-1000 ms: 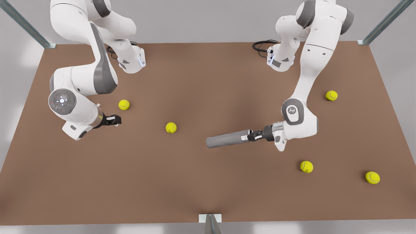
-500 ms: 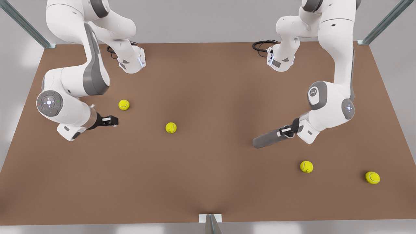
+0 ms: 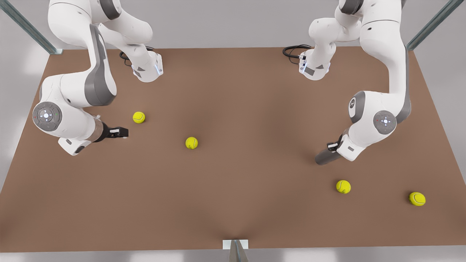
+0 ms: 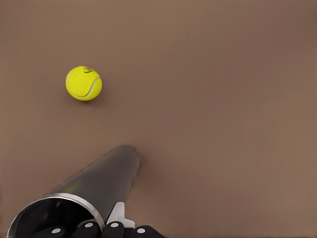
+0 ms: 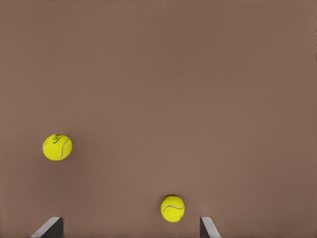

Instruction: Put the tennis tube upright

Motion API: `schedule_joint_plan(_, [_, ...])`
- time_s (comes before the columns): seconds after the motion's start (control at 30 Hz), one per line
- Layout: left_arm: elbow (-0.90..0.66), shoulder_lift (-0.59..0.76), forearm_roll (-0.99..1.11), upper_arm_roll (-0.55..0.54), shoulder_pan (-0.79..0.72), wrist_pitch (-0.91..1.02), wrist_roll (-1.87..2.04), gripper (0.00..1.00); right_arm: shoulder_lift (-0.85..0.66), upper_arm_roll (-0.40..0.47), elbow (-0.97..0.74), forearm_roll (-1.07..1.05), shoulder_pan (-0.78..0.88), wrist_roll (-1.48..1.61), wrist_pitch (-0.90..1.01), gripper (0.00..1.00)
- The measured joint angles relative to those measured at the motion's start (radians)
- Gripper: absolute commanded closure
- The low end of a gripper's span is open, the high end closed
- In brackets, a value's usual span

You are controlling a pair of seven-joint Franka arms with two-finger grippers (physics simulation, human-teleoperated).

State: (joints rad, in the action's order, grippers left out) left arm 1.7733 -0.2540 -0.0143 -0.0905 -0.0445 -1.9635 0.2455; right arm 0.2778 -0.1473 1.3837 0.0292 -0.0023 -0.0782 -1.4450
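You have one tennis tube (image 3: 324, 157) at about four o'clock on the brown table (image 3: 233, 203) in the front view. It is tilted, its closed end low toward the table, its silver-rimmed open end up in the left gripper (image 3: 333, 147), whose fingers are clamped on that rim; the left wrist view shows the tennis tube (image 4: 94, 186) sloping away from the camera with one ball beyond it.

Count four tennis balls in the front view: one (image 3: 138, 117) at ten o'clock, one (image 3: 191, 142) near centre, and two at four to five o'clock (image 3: 343, 186) (image 3: 417, 198).

Your right gripper (image 3: 122, 132) hovers at nine o'clock just beside the ten o'clock ball, fingers spread apart and empty.
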Motion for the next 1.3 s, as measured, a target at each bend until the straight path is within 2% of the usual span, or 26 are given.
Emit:
schedule_joint_plan(0.33, [0.000, -0.030, 0.014, 0.000, 0.004, 0.000, -0.008, 0.79, 0.003, -0.005, -0.014, 0.012, 0.004, 0.012, 0.005, 0.00])
schedule_joint_plan(0.37, [0.000, -0.031, 0.014, 0.000, 0.008, 0.001, -0.009, 0.56, 0.003, -0.005, -0.014, 0.014, 0.004, 0.012, 0.012, 0.00])
schedule_joint_plan(0.4, [-0.001, -0.031, 0.014, 0.000, 0.008, 0.001, -0.009, 0.21, 0.003, -0.005, -0.019, 0.014, 0.004, 0.012, 0.013, 0.00])
schedule_joint_plan(0.43, [-0.001, -0.031, 0.013, 0.000, 0.008, 0.000, -0.009, 0.00, 0.004, -0.005, -0.020, 0.014, 0.006, 0.012, 0.018, 0.00])
schedule_joint_plan(1.13, [-0.034, -0.013, 0.013, 0.000, 0.008, 0.080, -0.003, 0.00, 0.005, -0.005, -0.021, 0.015, 0.007, 0.012, 0.021, 0.00])
schedule_joint_plan(1.23, [-0.116, -0.013, 0.013, -0.002, 0.021, 0.154, -0.005, 0.00, 0.005, -0.005, -0.020, 0.015, 0.009, 0.012, 0.021, 0.00])
schedule_joint_plan(1.3, [-0.222, -0.016, 0.013, -0.003, 0.029, 0.273, -0.017, 0.00, 0.005, -0.005, -0.020, 0.015, 0.008, 0.012, 0.021, 0.00])
